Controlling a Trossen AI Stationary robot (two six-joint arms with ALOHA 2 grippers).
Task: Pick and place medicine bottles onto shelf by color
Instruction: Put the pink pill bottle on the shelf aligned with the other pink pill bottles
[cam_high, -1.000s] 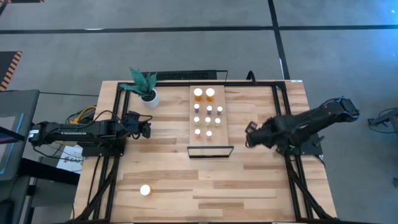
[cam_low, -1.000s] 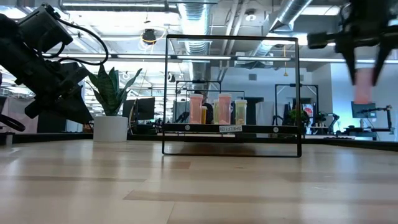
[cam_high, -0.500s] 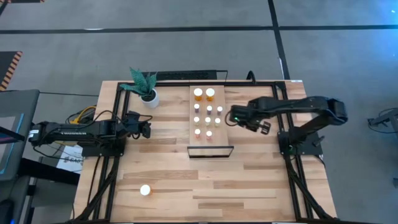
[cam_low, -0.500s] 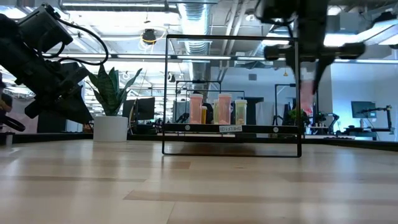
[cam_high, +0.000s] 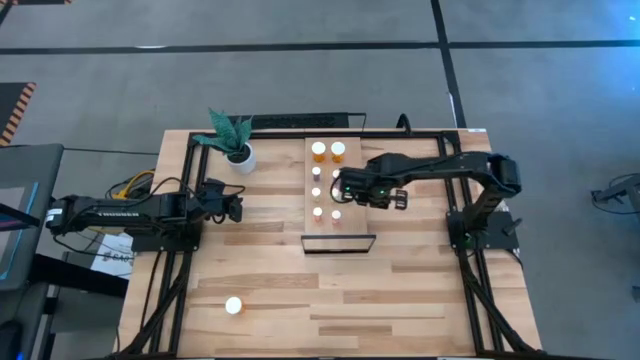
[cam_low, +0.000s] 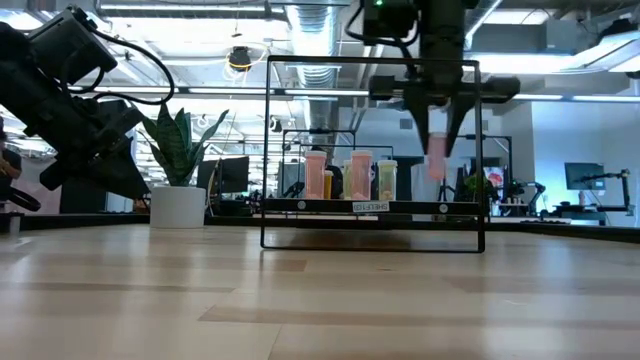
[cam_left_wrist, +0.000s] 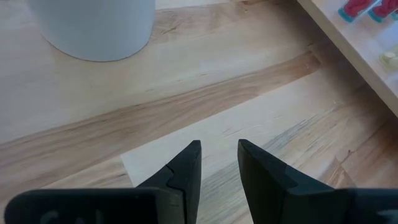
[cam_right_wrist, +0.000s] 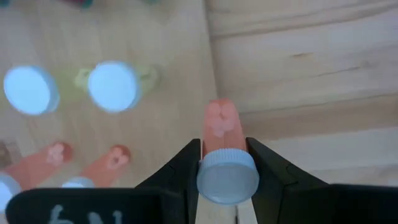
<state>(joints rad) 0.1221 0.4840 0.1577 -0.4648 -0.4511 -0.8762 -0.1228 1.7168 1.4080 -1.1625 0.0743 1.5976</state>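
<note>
1. Pink and white-capped, a small bottle (cam_right_wrist: 224, 158) is pinched between the fingers of the right gripper (cam_high: 345, 186), held in the air above the shelf (cam_high: 361, 200) near its right edge.
2. Other bottles (cam_high: 318, 151) are seen standing in rows on the shelf.
3. The left gripper (cam_left_wrist: 219, 168) is held slightly spread, empty, over the table (cam_high: 270, 260) near the plant pot (cam_high: 241, 157).
4. One bottle (cam_high: 233, 305) is left apart at the table's front left.

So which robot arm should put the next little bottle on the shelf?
The right one, probably. The right gripper already holds a pink bottle over the shelf, beside the bottles standing there. The left gripper is open and empty, near the white plant pot, away from the shelf.
</note>
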